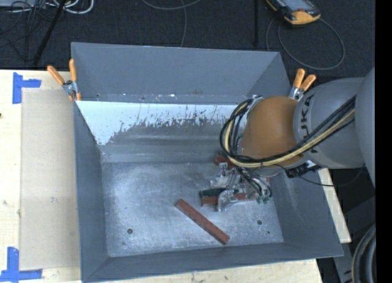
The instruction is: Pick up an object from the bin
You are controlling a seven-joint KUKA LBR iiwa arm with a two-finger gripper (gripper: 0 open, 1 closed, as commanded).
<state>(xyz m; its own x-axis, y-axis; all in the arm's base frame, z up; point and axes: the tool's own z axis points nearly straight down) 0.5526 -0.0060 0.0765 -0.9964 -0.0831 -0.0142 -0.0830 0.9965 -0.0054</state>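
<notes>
Toward the right side of the bin [139,205], the gripper [222,200] hangs low over the floor, close beside a reddish-brown flat strip [202,221]; its opening and any hold cannot be told.

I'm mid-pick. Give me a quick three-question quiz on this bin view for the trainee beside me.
1. True or false: the long reddish-brown flat strip stands upright against the back wall of the grey metal bin.
2. The claw is above which part of the bin floor? A) near left corner B) right of centre C) far left corner
3. From which side of the view does the arm reach in?
Key: 1 false; 2 B; 3 right.
</notes>
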